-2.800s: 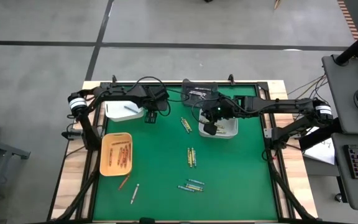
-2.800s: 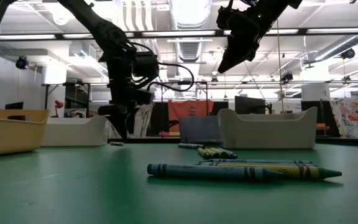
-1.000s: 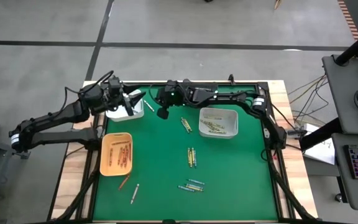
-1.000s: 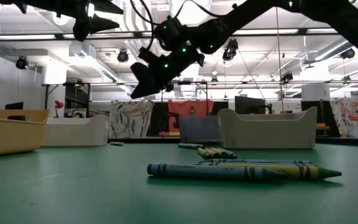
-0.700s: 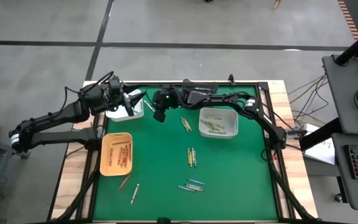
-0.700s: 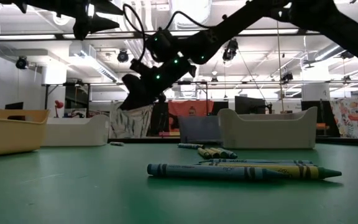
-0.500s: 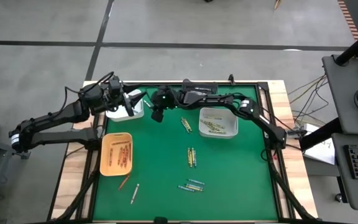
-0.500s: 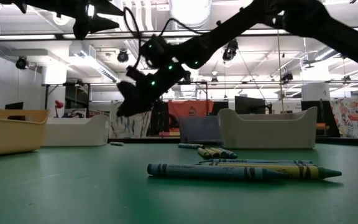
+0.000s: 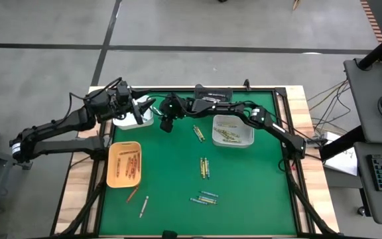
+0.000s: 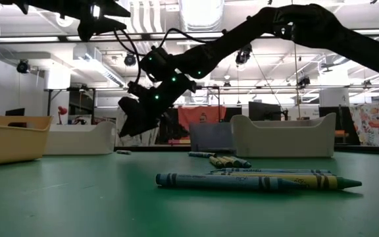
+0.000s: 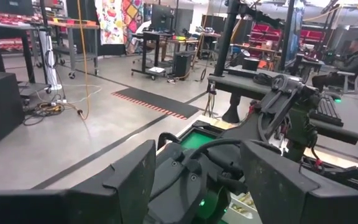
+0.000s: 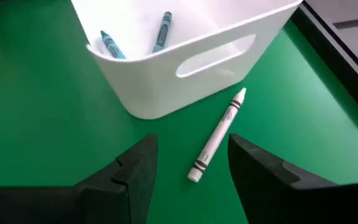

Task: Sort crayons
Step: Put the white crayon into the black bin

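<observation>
My right gripper (image 12: pixel 188 165) hangs with fingers spread wide and empty over the white crayon (image 12: pixel 217 136), lying on the mat just beside the white bin (image 12: pixel 216 50) at upper left of the overhead frame. Next: lower straight, straddle it, close. My left gripper (image 9: pixel 136 109) waits open above that bin.
</observation>
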Controlling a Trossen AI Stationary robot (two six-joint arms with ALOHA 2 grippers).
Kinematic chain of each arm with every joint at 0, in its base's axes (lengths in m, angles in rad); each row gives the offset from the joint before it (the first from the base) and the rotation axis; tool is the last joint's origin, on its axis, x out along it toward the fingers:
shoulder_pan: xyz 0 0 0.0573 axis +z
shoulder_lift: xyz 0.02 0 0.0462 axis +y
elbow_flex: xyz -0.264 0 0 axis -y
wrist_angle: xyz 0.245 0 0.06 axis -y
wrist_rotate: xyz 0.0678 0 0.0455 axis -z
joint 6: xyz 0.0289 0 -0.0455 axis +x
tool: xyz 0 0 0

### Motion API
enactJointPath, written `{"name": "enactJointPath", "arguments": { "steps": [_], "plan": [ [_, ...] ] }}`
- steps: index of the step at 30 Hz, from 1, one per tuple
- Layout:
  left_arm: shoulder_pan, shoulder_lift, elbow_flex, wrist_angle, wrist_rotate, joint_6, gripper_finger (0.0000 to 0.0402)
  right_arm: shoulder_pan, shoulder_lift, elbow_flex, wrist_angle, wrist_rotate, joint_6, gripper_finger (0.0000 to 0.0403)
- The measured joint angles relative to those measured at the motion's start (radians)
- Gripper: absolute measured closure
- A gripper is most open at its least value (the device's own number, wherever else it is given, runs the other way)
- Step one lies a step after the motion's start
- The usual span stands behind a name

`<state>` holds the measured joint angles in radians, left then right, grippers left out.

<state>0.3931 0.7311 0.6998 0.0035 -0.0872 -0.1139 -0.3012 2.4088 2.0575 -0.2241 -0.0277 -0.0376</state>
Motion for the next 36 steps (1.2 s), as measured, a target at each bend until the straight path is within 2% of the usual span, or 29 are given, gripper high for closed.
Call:
{"name": "enactJointPath", "arguments": {
  "steps": [7,14,25,29,36],
  "plan": [
    [0.0,0.0,0.0,0.0,0.0,0.004,0.0184,0.0,0.0,0.0,-0.018,-0.059,0.047,0.0218],
    [0.0,0.001,0.0,0.0,0.0,0.009,0.0184,-0.011,0.0,0.0,-0.019,-0.051,0.064,0.0221],
    [0.0,0.036,-0.001,0.0,-0.006,0.008,0.0184,-0.022,-0.029,-0.002,-0.143,-0.166,-0.089,0.0245],
    [0.0,0.065,-0.002,0.001,-0.006,0.008,0.0184,-0.023,-0.156,-0.002,-0.32,-0.265,-0.144,0.0256],
    [0.002,0.071,0.01,-0.003,-0.011,0.011,0.0184,-0.022,-0.383,-0.011,-0.744,-0.269,-0.269,0.0267]
  ]
}}
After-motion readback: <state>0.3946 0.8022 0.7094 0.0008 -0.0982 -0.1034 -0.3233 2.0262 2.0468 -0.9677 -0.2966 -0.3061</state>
